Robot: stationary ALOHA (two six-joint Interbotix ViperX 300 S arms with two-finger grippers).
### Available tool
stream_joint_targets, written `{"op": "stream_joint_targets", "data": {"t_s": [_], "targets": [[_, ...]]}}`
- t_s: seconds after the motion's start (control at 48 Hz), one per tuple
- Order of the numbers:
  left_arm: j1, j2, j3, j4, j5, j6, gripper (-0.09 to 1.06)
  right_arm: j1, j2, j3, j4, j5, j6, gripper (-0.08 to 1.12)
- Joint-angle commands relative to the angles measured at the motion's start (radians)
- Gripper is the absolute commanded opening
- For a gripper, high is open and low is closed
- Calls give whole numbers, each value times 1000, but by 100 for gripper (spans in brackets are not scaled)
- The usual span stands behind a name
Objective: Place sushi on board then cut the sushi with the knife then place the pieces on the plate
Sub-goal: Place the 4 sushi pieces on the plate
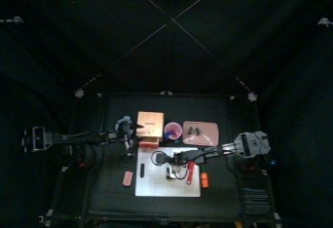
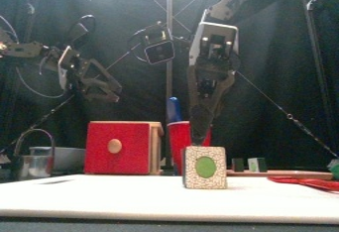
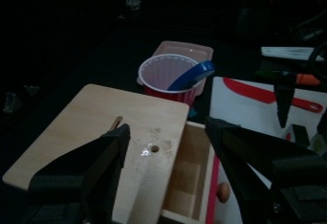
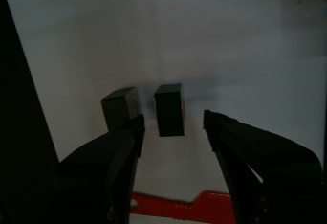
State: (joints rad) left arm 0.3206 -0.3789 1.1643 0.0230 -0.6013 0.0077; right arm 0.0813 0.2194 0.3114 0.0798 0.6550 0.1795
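Observation:
Two dark green sushi blocks (image 4: 169, 109) stand side by side on the white cutting board (image 4: 243, 65); the front view shows one sushi piece (image 2: 204, 167) end on, with a green centre. My right gripper (image 2: 208, 127) hangs open just above them, holding nothing, and is seen from its wrist as the right gripper (image 4: 170, 132). A red knife (image 2: 304, 183) lies on the board's right side. The blue knife (image 3: 194, 72) stands in the red cup (image 3: 170, 75). The pink plate (image 1: 200, 132) lies behind the board. My left gripper (image 3: 169, 130) is open over the wooden box (image 3: 109, 142).
The wooden box (image 2: 123, 147) stands back left with its red drawer pulled partly out. A metal pot (image 2: 38, 159) sits at far left. A small red thing (image 1: 128, 178) lies left of the board (image 1: 169, 185). A small green thing (image 2: 252, 164) lies at back right.

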Motion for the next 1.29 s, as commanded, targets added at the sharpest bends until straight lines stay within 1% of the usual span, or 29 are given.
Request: {"op": "stream_joint_targets", "data": {"t_s": [0.021, 0.125, 0.25, 0.312, 0.396, 0.5, 0.562, 0.667, 0.771, 0.854, 0.958, 1.042, 1.146, 1.292], "targets": [[5, -5, -9, -8, -5, 0, 96, -6, -5, -9, -8, -20, -2, 84], [5, -3, -9, -11, -5, 0, 96, -8, 8, -9, -17, -31, -2, 78], [6, -3, -5, -11, -3, 0, 96, -8, 18, -9, -18, -31, 0, 62], [6, -3, -3, -11, -2, 0, 96, -8, 14, -6, -14, -28, 9, 57], [5, -5, -3, -11, 3, 0, 96, -9, -23, 12, -6, -9, 26, 56], [6, -5, -3, -12, 5, 0, 96, -32, -117, 71, 38, 29, 64, 56], [6, -5, -3, -11, 5, 0, 96, -49, -183, 127, 46, 43, 132, 56], [8, -5, -2, -11, 5, 2, 96, -83, -305, 262, 25, 58, 285, 56], [8, -5, -2, -9, 5, 2, 96, -169, -417, 403, -41, 61, 512, 56], [8, -5, -2, -9, 5, 2, 96, -249, -494, 486, -160, 75, 707, 56], [8, -6, 0, 5, 6, 2, 96, -368, -554, 532, -295, 135, 900, 56], [8, -6, 0, 14, 6, 2, 96, -449, -558, 545, -359, 156, 1008, 56], [8, -9, 8, 14, 5, 2, 96, -528, -531, 546, -400, 149, 1077, 56], [9, -14, 0, 14, 5, 2, 96, -598, -451, 531, -425, 8, 1088, 56]]}}
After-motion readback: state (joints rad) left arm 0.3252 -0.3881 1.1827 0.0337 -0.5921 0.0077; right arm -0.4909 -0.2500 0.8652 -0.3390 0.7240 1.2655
